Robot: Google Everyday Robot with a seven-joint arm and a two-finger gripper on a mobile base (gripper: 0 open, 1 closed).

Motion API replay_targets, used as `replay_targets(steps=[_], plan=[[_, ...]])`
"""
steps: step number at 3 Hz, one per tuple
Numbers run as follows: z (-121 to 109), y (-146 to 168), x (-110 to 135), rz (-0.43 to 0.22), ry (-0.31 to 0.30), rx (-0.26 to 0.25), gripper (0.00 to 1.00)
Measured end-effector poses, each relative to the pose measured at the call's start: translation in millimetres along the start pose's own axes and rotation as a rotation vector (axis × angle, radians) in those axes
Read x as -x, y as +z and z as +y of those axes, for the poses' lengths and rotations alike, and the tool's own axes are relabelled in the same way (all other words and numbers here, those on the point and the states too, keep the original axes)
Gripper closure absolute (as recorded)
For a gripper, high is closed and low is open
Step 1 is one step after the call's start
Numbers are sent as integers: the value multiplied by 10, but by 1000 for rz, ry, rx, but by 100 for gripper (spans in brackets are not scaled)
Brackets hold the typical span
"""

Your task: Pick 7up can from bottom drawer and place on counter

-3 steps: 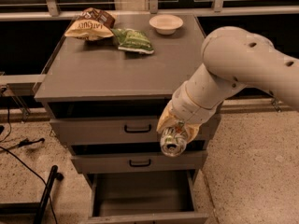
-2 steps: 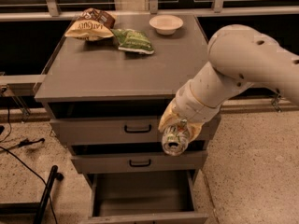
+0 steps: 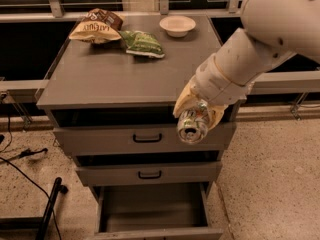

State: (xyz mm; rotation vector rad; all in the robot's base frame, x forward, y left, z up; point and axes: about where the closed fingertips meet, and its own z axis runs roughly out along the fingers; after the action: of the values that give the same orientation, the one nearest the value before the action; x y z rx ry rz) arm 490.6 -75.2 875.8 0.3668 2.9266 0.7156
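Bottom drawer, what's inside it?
Only bare grey floor shows in the bottom drawer; its front wall hides the nearest strip. The hand holds the 7up can higher up.

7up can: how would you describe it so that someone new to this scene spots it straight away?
Find the grey cabinet's counter, then follow the white robot arm to that counter's front right corner. There the end effector is shut on the 7up can, in the air before the top drawer. It is the only shiny cylinder; the green snack bag lies flat on the counter.
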Motion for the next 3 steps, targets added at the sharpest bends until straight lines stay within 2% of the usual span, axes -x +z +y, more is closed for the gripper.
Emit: replay_targets(steps=[1, 3], plan=[[249, -214, 186, -42, -34, 49, 100], [816, -256, 717, -155, -133, 160, 100]])
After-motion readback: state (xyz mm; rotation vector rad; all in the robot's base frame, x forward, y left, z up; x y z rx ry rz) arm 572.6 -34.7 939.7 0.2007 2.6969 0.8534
